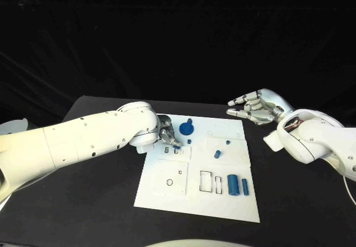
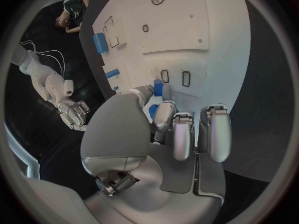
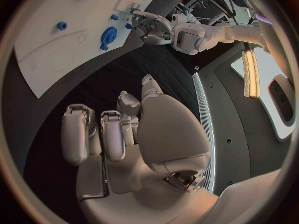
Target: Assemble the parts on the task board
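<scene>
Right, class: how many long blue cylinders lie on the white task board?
2. They lie side by side near the right of the task board, toward its near edge: the thicker cylinder and the thinner cylinder. The left robot hand may hide other parts.

Black table [image 1: 89,206] under everything, matte and dark, reaching out past the white plate on all sides; black backdrop [image 1: 178,46] hanging behind its far edge.
</scene>
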You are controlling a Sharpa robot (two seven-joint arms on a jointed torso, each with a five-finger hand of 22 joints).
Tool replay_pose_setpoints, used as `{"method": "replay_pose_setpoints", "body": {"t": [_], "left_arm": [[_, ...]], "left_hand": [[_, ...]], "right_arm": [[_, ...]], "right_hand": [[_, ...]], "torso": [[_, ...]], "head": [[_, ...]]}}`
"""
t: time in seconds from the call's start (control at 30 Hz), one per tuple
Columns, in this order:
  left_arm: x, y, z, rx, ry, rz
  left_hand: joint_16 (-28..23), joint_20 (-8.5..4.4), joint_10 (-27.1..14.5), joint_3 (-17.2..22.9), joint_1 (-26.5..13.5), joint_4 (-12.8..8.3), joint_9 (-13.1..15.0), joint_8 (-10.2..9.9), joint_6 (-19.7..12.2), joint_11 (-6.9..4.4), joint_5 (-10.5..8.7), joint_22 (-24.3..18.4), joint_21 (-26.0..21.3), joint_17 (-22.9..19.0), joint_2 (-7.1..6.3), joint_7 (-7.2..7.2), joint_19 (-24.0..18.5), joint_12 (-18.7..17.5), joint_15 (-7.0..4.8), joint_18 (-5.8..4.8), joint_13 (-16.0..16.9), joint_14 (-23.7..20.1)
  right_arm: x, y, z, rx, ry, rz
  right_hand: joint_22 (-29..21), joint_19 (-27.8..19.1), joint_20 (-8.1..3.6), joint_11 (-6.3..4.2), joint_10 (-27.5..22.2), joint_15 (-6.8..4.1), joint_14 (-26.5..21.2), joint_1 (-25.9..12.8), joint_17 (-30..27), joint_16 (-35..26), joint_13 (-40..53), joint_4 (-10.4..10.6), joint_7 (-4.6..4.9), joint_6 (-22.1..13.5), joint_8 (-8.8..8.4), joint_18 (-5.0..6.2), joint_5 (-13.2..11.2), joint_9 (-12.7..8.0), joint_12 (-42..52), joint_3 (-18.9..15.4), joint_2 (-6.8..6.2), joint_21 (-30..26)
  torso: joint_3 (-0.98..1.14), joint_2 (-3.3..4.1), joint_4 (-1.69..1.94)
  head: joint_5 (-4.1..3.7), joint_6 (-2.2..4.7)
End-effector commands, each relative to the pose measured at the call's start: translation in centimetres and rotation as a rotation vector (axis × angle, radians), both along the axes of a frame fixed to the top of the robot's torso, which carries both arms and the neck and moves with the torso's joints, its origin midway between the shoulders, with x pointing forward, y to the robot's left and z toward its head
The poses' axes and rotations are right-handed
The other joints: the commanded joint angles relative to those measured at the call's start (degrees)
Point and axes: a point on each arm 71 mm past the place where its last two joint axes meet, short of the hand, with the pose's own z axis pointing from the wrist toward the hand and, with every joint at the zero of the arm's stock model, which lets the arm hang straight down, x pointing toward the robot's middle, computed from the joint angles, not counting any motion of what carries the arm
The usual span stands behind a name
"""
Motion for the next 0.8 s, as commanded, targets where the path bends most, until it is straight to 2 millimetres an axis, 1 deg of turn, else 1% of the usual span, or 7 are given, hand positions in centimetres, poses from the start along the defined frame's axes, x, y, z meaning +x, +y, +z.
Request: {"method": "replay_pose_setpoints", "body": {"t": [0.03,0.07,0.1,0.13,0.37,0.6,0.8], "left_arm": [[0.03,-0.12,-0.06,0.021,-0.026,-0.016],[0.01,-0.12,-0.13,0.027,-0.024,-0.019],[-0.01,-0.12,-0.19,0.032,-0.022,-0.021],[-0.02,-0.12,-0.24,0.036,-0.020,-0.023],[-0.14,-0.12,-0.55,0.064,-0.001,-0.039],[-0.29,-0.06,-0.74,0.089,0.021,-0.059],[-0.37,0.06,-0.83,0.105,0.034,-0.070]], "left_hand": [[0.2,0.39,0.4,11.1,-0.6,-10.7,0.1,0.2,0.6,0.05,0.14,9.3,0.3,15.1,-0.23,-0.05,3.2,0.0,0.40,-0.39,0.0,6.0],[0.2,0.39,0.4,11.2,-0.6,-10.7,0.1,0.2,0.6,0.05,0.13,9.3,0.3,15.1,-0.24,-0.04,3.2,0.0,0.40,-0.39,0.0,6.0],[0.2,0.39,0.4,11.2,-0.6,-10.7,0.1,0.2,0.6,0.05,0.13,9.3,0.3,15.1,-0.24,-0.04,3.2,0.0,0.40,-0.39,0.0,6.0],[0.2,0.39,0.4,11.2,-0.7,-10.8,0.1,0.2,0.6,0.05,0.13,9.3,0.3,15.1,-0.29,-0.04,3.2,0.0,0.41,-0.39,0.1,6.0],[0.2,0.39,0.5,11.3,-0.7,-11.0,0.1,0.2,0.6,0.05,0.11,9.4,0.3,15.1,-0.40,-0.04,3.3,0.0,0.41,-0.41,0.1,6.0],[0.2,0.39,0.5,11.7,-0.9,-11.4,0.2,0.1,0.8,0.06,0.18,9.6,0.5,15.1,-0.62,-0.01,3.4,0.0,0.44,-0.46,0.0,6.0],[0.2,0.40,0.6,11.9,-1.1,-11.6,0.2,0.1,0.9,0.08,0.40,9.6,0.5,15.1,-0.74,0.01,3.4,0.1,0.46,-0.47,0.1,6.0]], "right_arm": [[-0.04,0.08,-0.03,-0.010,-0.006,0.003],[-0.04,0.08,-0.04,-0.010,-0.006,0.003],[-0.04,0.08,-0.05,-0.010,-0.006,0.003],[-0.03,0.08,-0.05,-0.010,-0.006,0.003],[-0.03,0.14,-0.11,-0.010,-0.005,0.005],[-0.03,0.19,-0.14,-0.009,-0.005,0.008],[-0.03,0.23,-0.16,-0.009,-0.007,0.009]], "right_hand": [[-0.1,-0.5,-0.06,-0.07,-0.3,-0.36,4.5,-0.8,9.5,-0.2,-0.1,0.1,0.06,0.5,0.11,1.19,0.3,0.1,-0.1,-0.4,-0.01,-0.3],[-0.1,-0.5,-0.06,-0.07,-0.3,-0.36,4.5,-0.8,9.5,-0.2,-0.1,0.2,0.06,0.5,0.11,1.19,0.3,0.1,-0.1,-0.4,-0.01,-0.3],[-0.1,-0.5,-0.06,-0.07,-0.3,-0.36,4.5,-0.8,9.5,-0.2,-0.1,0.2,0.06,0.5,0.11,1.19,0.3,0.1,-0.1,-0.4,-0.01,-0.3],[-0.1,-0.5,-0.06,-0.07,-0.3,-0.36,4.5,-0.8,9.5,-0.2,-0.1,0.2,0.06,0.5,0.11,1.19,0.3,0.1,-0.1,-0.4,-0.01,-0.3],[-0.1,-0.5,-0.06,-0.07,-0.3,-0.36,4.5,-0.8,9.5,-0.2,-0.1,0.2,0.06,0.5,0.11,1.19,0.3,0.1,-0.1,-0.4,-0.01,-0.3],[-0.1,-0.5,-0.06,-0.07,-0.3,-0.36,4.5,-0.8,9.5,-0.2,-0.1,0.2,0.06,0.5,0.11,1.19,0.3,0.1,-0.1,-0.4,-0.01,-0.3],[-0.1,-0.4,-0.06,-0.08,-0.3,-0.36,4.5,-0.8,9.5,-0.3,-0.1,0.2,0.05,0.5,0.11,1.19,0.4,0.1,-0.1,-0.5,0.04,-0.3]], "torso": [[-0.05,0.04,-0.14],[-0.03,0.04,-0.12],[-0.06,0.04,-0.11],[-0.02,0.04,-0.10],[0.00,0.05,-0.10],[-0.01,0.06,-0.15],[0.00,0.04,-0.11]], "head": [[0.20,-0.26],[0.19,-0.37],[0.21,-0.45],[0.25,-0.47],[0.36,-0.61],[0.63,-0.74],[0.65,-0.98]]}}
